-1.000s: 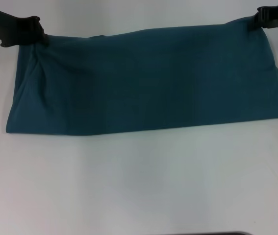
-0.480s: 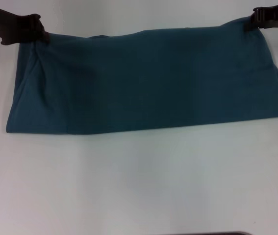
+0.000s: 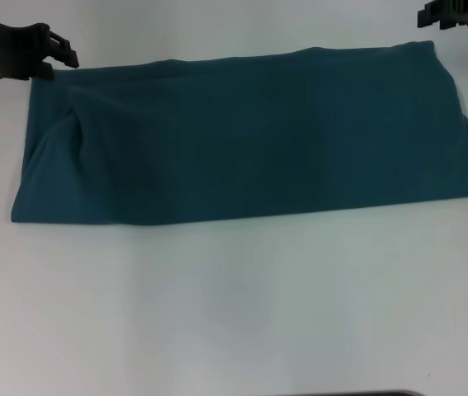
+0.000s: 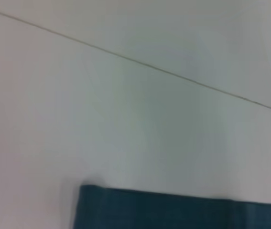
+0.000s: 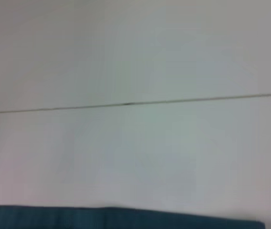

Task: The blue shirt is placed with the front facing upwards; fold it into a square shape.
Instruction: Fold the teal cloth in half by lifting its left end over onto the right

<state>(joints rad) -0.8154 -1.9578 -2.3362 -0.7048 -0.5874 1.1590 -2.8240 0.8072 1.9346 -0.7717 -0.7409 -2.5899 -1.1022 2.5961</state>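
Folded into a long band, laid flat for a crosswise fold.
Blue shirt [image 3: 242, 140] flat on white table [image 3: 242, 313]; left gripper [image 3: 62, 58] and right gripper [image 3: 426, 15] off far corners, empty; left one open, right one's opening unclear.

The setting reads as a bare test bench in a lab or robot workspace rather than a home; the evidence is a plain, smooth white tabletop [image 3: 242, 313] filling the head view, with no furniture or household clutter on it; the wrist views show the same pale surface crossed by a thin dark seam line [image 4: 140, 62]; black mechanical arm parts reach in at the far corners; the exact kind of room cannot be told.
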